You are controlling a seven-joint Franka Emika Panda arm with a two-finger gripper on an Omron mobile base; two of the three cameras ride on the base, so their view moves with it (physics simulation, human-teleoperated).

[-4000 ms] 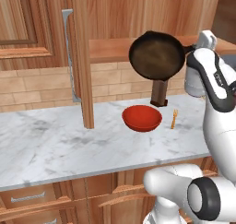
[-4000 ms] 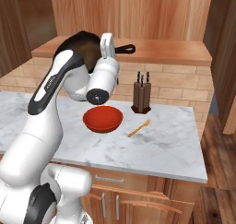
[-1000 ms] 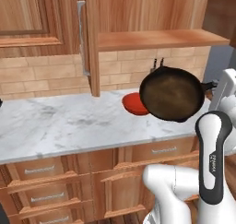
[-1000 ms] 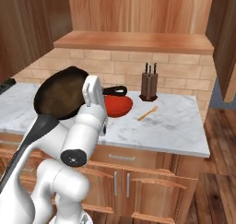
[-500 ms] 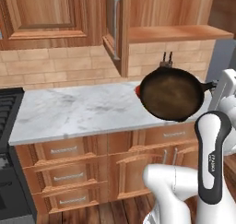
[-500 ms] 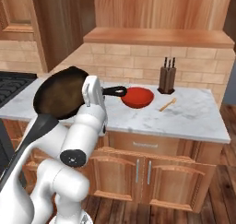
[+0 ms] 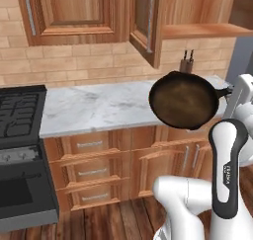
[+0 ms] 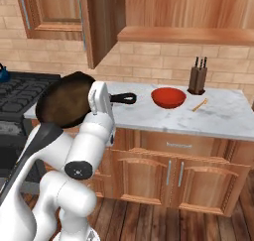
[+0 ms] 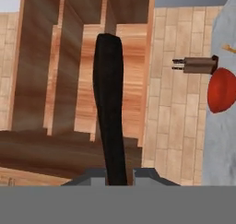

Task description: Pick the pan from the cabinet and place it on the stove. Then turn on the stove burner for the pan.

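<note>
The pan (image 7: 184,100) hangs in the air in front of the counter, tilted on edge with its brownish-black inside facing the left base camera. My gripper (image 8: 100,100) is shut on its long black handle (image 9: 109,112), which runs up between the two fingertips (image 9: 97,174). The pan (image 8: 64,100) is held over the counter's left end, just right of the stove (image 8: 20,89). The stove (image 7: 20,110) with black grates sits at the far left. The cabinet (image 7: 207,30) stands open above the counter, its door (image 7: 148,21) swung out.
A red bowl (image 8: 168,97), a knife block (image 8: 197,79) and a small wooden utensil (image 8: 200,105) sit on the marble counter (image 7: 99,108) to the right. A blue kettle (image 8: 4,74) stands on the stove's far side. Drawer units line the counter's front below.
The base has driven left, so the whole scene has slid right and the stove has come into view. The pan stays gripped in the same tilted pose.
</note>
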